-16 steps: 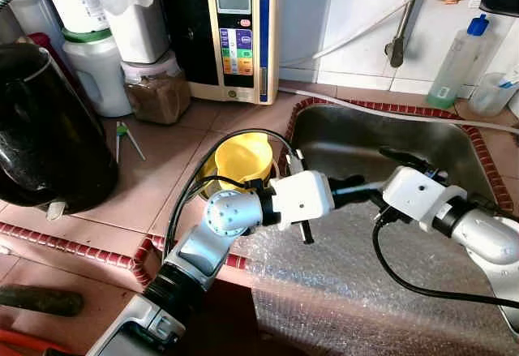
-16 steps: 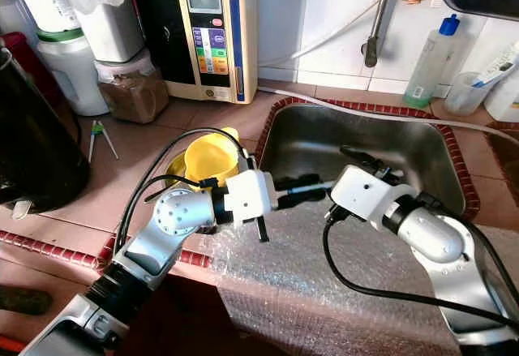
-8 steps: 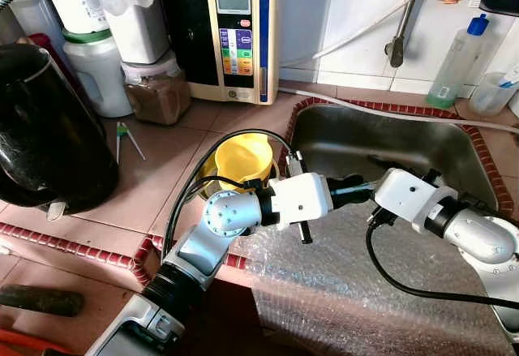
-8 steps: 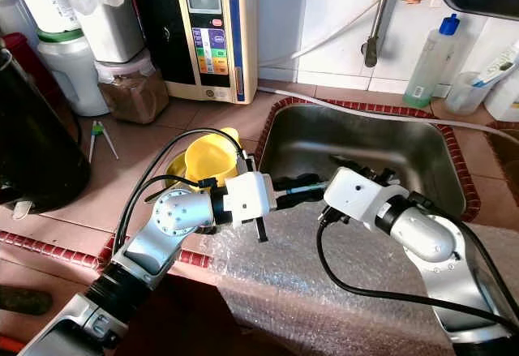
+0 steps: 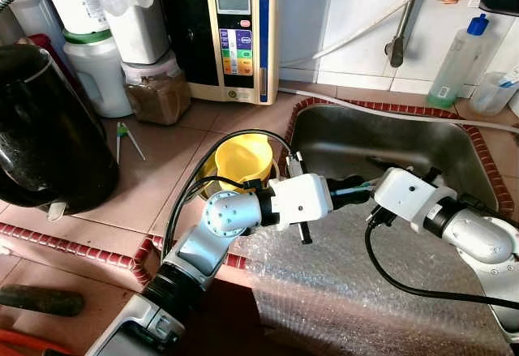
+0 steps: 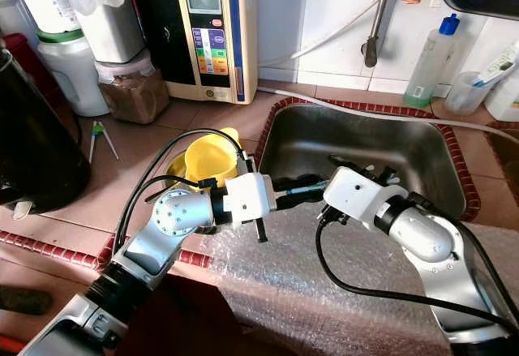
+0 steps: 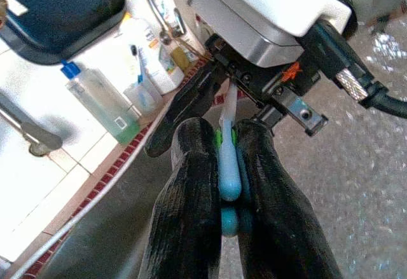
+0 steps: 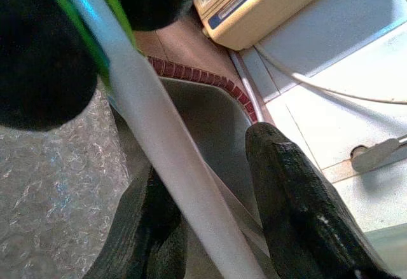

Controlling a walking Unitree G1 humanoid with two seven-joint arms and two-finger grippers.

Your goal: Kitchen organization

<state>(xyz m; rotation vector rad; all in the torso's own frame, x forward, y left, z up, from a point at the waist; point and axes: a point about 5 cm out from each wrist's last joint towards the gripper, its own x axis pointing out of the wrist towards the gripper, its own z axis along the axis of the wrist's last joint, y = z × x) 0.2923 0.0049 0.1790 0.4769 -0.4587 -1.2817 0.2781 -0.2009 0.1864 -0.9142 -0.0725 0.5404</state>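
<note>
Sheet of bubble wrap [image 5: 357, 283] draped over the near tabletop edge. Above it, the left claw [image 7: 222, 164] pinches a pair of blue-and-white training chopsticks by their blue ends, holding them over the front rim of the steel sink [image 6: 422, 141]. The right claw [image 8: 210, 183], fingers spread, sits around the chopsticks' white shafts without closing. Left of the sink, a yellow cup [image 5: 241, 159]; behind it, a water ionizer [image 5: 239, 32] against the tiled wall.

black kettle [image 5: 45, 137] on tabletop, left | beige water-ioniser box [image 5: 239, 32] against wall | clear plastic bottle [image 5: 456, 64] behind sink
</note>
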